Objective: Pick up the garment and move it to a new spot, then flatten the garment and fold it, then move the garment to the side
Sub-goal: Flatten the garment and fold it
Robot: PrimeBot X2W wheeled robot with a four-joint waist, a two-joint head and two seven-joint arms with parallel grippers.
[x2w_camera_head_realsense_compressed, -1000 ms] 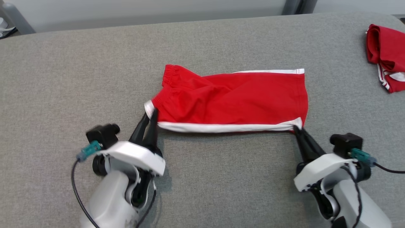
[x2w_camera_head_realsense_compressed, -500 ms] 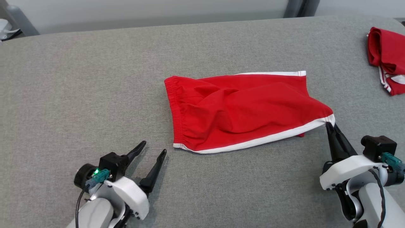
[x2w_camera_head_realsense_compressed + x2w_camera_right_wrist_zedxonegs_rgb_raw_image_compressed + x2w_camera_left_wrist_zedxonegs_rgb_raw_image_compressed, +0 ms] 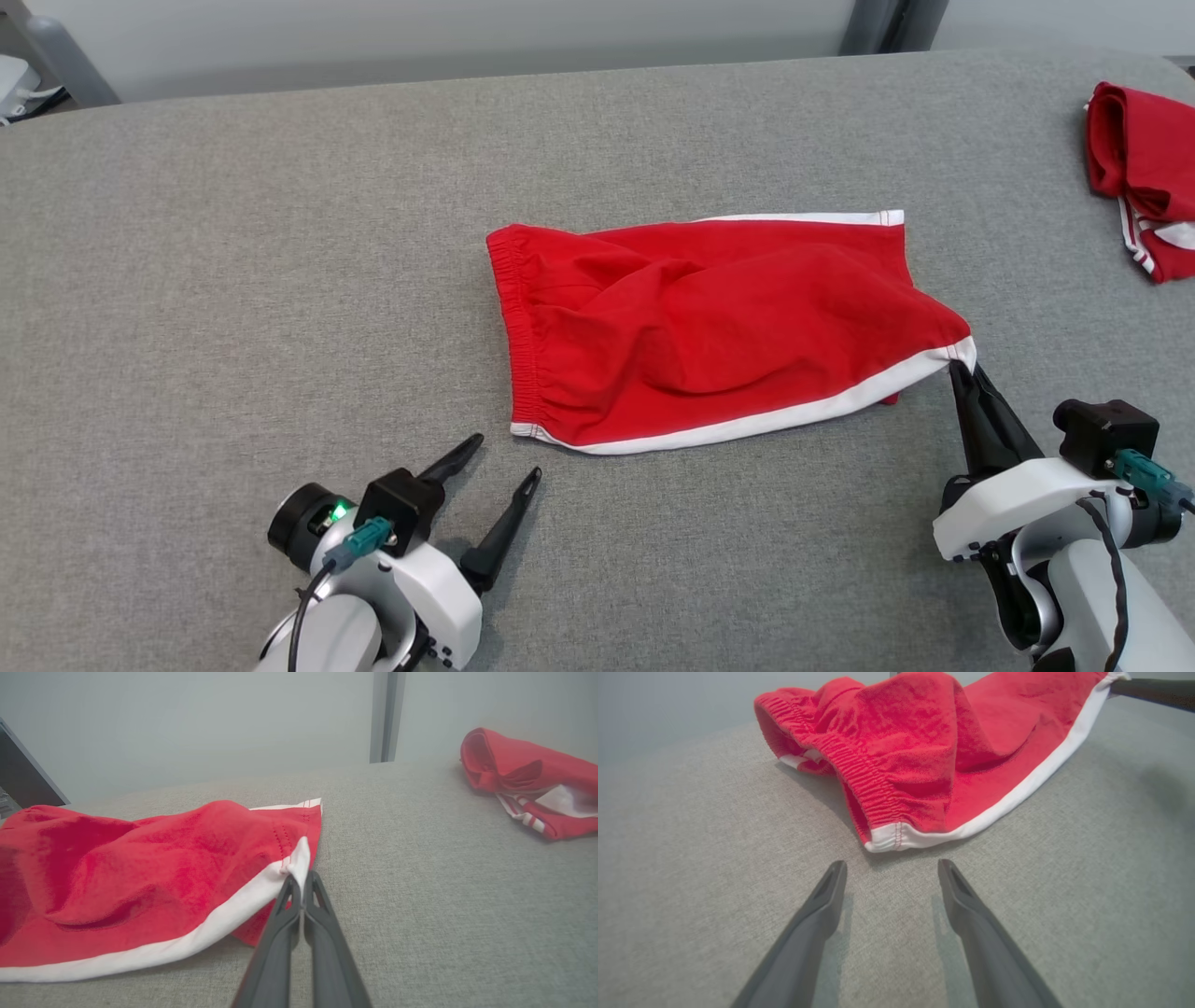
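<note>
Near the middle of the grey surface (image 3: 233, 261) lies the garment (image 3: 709, 327), a pair of red shorts with white trim, rumpled rather than flat; its elastic waistband (image 3: 518, 327) faces the robot's left and its leg hem the right; a white stripe (image 3: 747, 425) runs along the near edge. At the near right corner the right end effector (image 3: 960, 369) is pinched tight on the white hem, fingers pressed together; the cloth draws to a point there and looks raised a little off the surface. Just short of the near left corner, the left end effector (image 3: 506, 455) sits low over the surface, fingers spread wide, holding nothing and clear of the cloth. Far off at the right edge lies a second red garment (image 3: 1139, 168), bunched up, with white stripes.
</note>
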